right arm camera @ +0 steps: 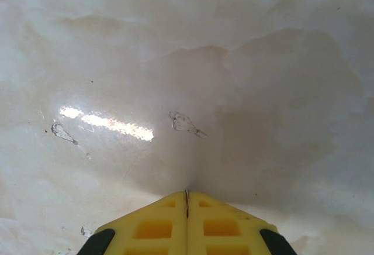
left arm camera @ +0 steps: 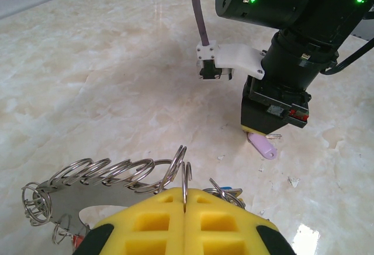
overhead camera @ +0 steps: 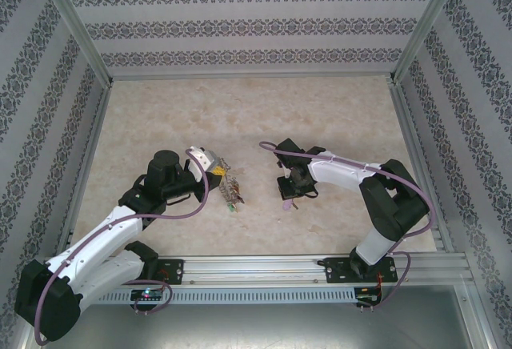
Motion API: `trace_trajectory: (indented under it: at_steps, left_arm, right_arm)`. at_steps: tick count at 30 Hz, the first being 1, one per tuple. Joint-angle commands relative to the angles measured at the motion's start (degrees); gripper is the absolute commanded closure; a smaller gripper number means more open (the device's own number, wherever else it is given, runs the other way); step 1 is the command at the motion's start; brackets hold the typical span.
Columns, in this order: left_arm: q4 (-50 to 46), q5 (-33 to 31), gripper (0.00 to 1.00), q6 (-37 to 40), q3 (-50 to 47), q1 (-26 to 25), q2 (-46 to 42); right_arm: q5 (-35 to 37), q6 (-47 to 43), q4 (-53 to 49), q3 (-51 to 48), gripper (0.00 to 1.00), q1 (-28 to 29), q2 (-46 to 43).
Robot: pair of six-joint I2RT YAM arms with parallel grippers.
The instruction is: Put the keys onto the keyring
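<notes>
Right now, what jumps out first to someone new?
The left gripper is shut on one wire loop of the grey keyring, left of centre on the marbled table. Opposite, the right gripper points down at the table, fingers shut, with a lilac key poking out beneath its tip.

keyring (left arm camera: 111, 195) between left jaws | key (left arm camera: 262, 145) on table (left arm camera: 87, 62) under right jaws, right of keyring

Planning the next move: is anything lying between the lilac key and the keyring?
Nothing visible. Bare table separates the lilac key, at the tip of the right gripper, from the keyring pinched in the left gripper.
</notes>
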Motion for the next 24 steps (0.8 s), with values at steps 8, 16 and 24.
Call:
trace_trajectory:
  at_steps: [8,16,24]
  left_arm:
    - [3.8,1.0,1.00,-0.5,1.7,-0.7,-0.7]
    - [4.0,1.9,1.00,-0.7,1.7,-0.8,0.0]
    - [3.5,1.8,1.00,-0.7,1.6,-0.7,-0.6]
  right_arm:
    - [-3.1,-3.4,3.9,-3.3,1.00,-0.9,-4.8]
    - [-15.2,-9.8,10.2,-7.6,1.00,-2.2,-8.3]
    - [-23.7,-15.1,17.7,-11.2,1.00,-2.2,-12.3]
